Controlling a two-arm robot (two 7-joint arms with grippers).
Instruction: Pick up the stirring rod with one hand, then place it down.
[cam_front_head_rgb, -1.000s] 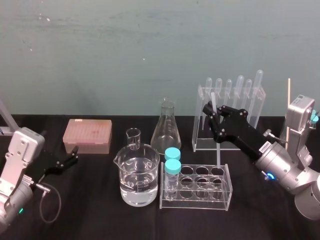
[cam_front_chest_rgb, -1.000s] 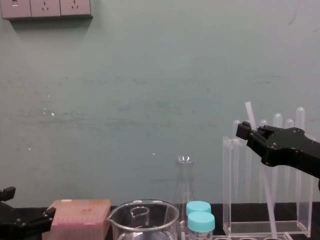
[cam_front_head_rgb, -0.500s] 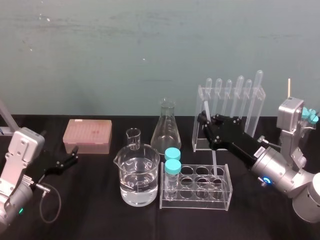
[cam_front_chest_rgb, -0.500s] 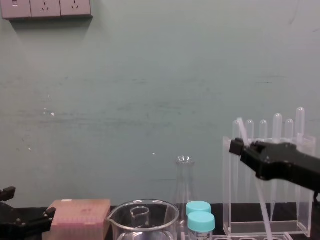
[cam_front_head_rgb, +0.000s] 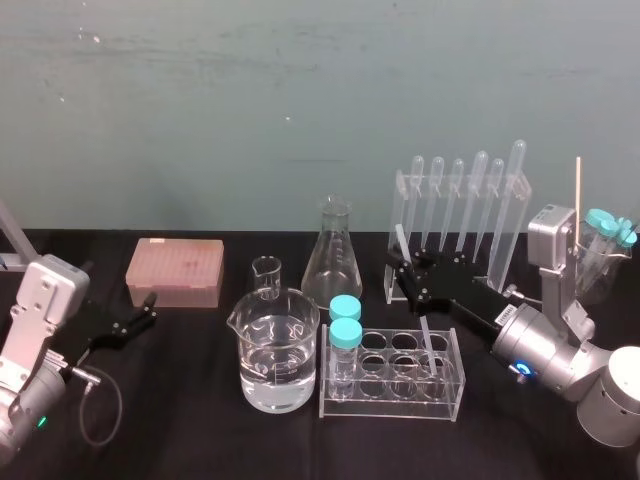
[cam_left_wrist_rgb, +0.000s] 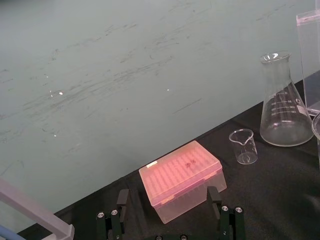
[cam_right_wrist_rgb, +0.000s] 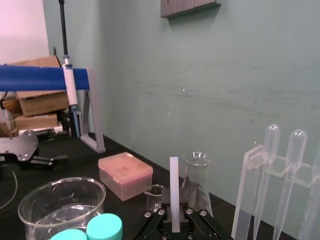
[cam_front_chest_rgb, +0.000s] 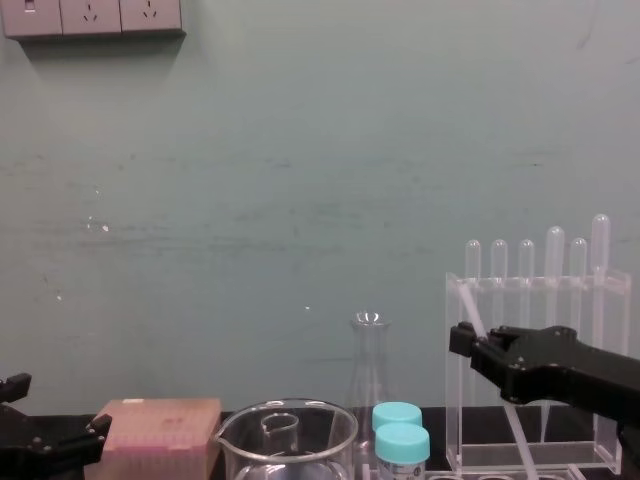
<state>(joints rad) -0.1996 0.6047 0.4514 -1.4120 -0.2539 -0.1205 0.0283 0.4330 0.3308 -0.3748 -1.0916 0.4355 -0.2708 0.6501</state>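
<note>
The stirring rod (cam_front_head_rgb: 428, 340) is clamped by the right tool (cam_front_head_rgb: 410, 277), 4 o'clock from the flask (cam_front_head_rgb: 331, 262), tip in the tube rack (cam_front_head_rgb: 390, 405); pick-up is judged done, release pending. The left tool (cam_front_head_rgb: 148, 310) is parked, fingers apart, at 9 o'clock.

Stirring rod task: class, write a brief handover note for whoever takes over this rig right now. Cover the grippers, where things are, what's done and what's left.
Right gripper: shut on the stirring rod, holding it tilted in front of the pipette stand.
Left gripper: open, idle at the left near the pink tip box.
The rod's lower end is down at the tube rack; contact unclear.
Done: rod picked up. Left: set it down, release.
</note>
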